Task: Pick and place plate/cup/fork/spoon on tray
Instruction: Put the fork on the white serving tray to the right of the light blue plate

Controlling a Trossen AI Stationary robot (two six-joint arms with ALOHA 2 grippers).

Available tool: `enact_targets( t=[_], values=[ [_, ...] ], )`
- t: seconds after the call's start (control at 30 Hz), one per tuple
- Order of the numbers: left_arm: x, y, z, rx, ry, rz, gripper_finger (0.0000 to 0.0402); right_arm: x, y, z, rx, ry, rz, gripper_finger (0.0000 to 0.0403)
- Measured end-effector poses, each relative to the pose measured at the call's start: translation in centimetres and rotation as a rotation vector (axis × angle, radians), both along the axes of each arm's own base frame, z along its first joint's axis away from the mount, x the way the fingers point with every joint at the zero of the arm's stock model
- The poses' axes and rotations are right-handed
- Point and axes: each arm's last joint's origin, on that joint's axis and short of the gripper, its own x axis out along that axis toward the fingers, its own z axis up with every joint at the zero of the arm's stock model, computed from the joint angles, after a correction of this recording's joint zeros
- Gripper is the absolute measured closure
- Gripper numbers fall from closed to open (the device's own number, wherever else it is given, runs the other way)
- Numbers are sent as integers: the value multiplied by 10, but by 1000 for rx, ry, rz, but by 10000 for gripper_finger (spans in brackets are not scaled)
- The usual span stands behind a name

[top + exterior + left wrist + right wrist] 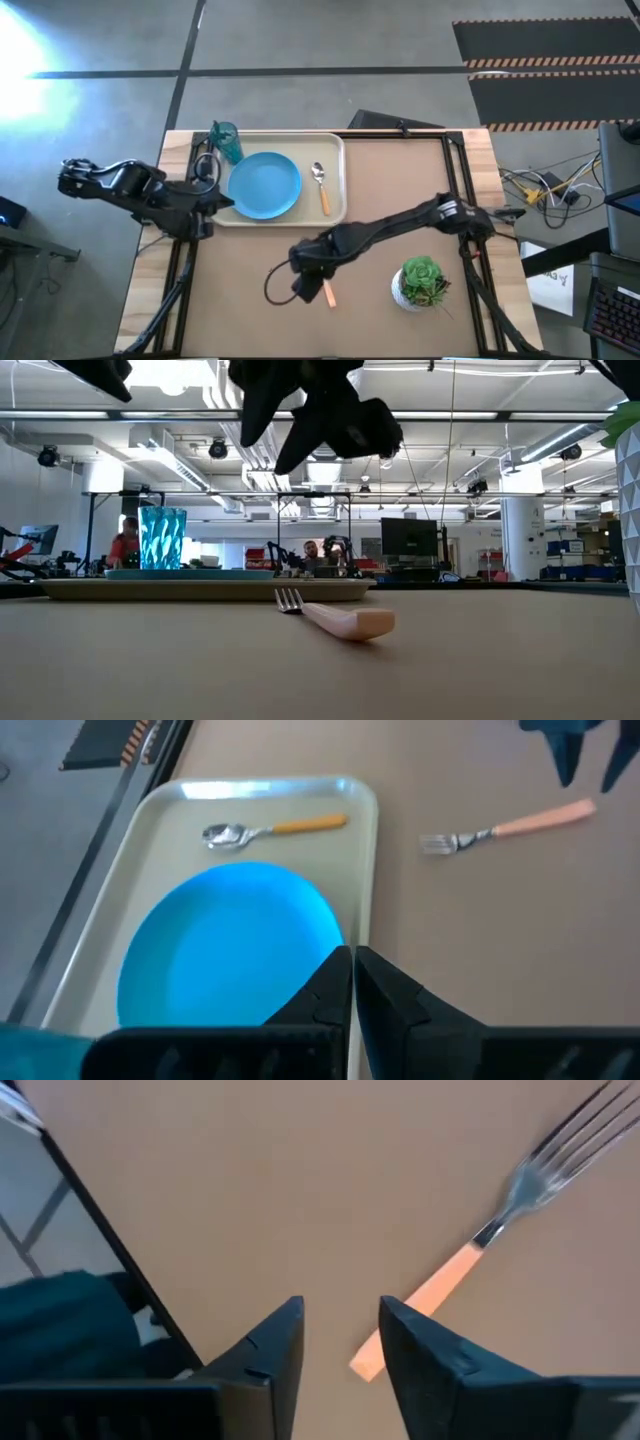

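Note:
The cream tray lies at the table's far left. On it are the sky-blue plate, the teal cup upright at its far left corner, and the orange-handled spoon. The fork lies flat on the bare table near the front; it also shows in the low view. My right gripper is open above the fork's handle end, clear of it in the low view. My left gripper is shut beside the plate, at the tray's left near edge.
A green plant in a white pot stands on the table's right near part, close to my right arm. Black frame rails run along the table's left and right sides. Bare brown table lies between the tray and the fork.

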Motion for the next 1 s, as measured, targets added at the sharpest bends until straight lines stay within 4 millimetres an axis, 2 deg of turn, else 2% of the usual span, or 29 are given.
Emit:
enact_targets(
  t=[0.13, 0.23, 0.4, 0.5, 0.7, 1.0],
  values=[
    [-8, 2, 0, -3, 5, -5, 402, 7, 11, -18, 17, 49, -38, 263],
    [-12, 3, 2, -12, -13, -21, 402, 9, 11, -32, 11, 99, -80, 255],
    [-19, 5, 4, -9, -36, -34, 402, 1, 7, -52, -40, 265, -94, 245],
    [-21, 5, 4, -12, -46, -34, 402, -5, 5, -54, -61, 330, -100, 240],
    [-24, 6, 5, -15, -56, -34, 402, 3, 3, -55, -73, 255, -116, 236],
    [-22, 6, 5, -14, -53, -34, 402, 3, -4, -65, -120, 272, -170, 236]
  ],
)
